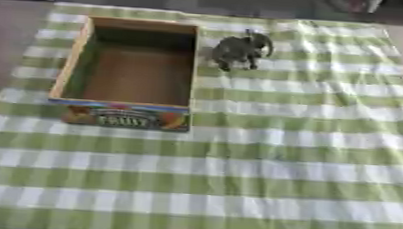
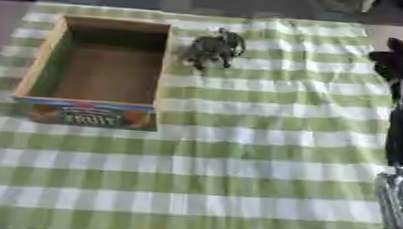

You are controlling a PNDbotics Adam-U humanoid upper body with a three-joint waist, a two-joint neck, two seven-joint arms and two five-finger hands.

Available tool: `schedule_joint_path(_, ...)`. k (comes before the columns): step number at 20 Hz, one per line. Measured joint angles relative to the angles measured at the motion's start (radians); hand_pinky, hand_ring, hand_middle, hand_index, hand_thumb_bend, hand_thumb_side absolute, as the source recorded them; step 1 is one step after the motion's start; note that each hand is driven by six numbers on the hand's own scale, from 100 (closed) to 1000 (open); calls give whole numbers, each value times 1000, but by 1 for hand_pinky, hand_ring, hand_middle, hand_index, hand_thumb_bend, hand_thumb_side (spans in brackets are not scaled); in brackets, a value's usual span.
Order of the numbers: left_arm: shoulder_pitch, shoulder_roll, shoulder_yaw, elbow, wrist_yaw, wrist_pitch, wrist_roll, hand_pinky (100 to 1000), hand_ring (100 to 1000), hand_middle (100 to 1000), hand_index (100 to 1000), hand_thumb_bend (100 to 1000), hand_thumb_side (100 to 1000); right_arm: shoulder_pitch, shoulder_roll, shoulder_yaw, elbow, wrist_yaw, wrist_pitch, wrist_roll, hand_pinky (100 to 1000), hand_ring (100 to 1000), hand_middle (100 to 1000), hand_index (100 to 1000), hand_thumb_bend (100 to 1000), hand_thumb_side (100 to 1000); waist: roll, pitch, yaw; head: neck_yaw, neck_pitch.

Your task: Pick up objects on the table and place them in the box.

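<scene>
Right hand (image 2: 399,61) hangs over the bench's (image 2: 263,175) right edge, grasping nothing; I cannot tell its finger state. Left hand not visible. Grey toy figure (image 1: 242,51) stands just beside the box's (image 1: 71,61) right wall. Box empty: nothing placed, pick pending.

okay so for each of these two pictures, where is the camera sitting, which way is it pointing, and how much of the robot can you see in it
Left eye view: in the robot's head, looking down at the checked cloth; only a dark sliver of the right hand at the right edge.
Right eye view: same head, set slightly rightward, looking down likewise; the right hand and its arm show along the right edge.
Shared: the empty box and the grey toy animal standing beside the box's right wall. No left hand shows.
</scene>
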Motion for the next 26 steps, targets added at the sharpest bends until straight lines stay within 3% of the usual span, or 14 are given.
schedule_joint_path(9,0,0,0,0,0,1,-2,314,350,638,447,100,764,-23,-28,3,0,4,-10,-5,866,848,711,882,100,1000,-1,0,1,2,1)
schedule_joint_path(16,0,0,-1,0,1,0,-6,313,349,639,443,100,765,-145,-168,59,0,65,-40,26,875,871,752,904,100,1000,-8,0,12,-4,14)
schedule_joint_path(24,0,1,-6,0,3,-3,-15,310,345,640,434,100,767,-286,-326,115,0,102,14,98,892,893,792,929,100,995,-13,28,22,-10,16)
schedule_joint_path(26,0,1,-7,0,4,-4,-18,310,345,640,433,100,768,-317,-399,123,0,98,34,119,897,898,803,935,100,992,-12,35,29,-11,9)
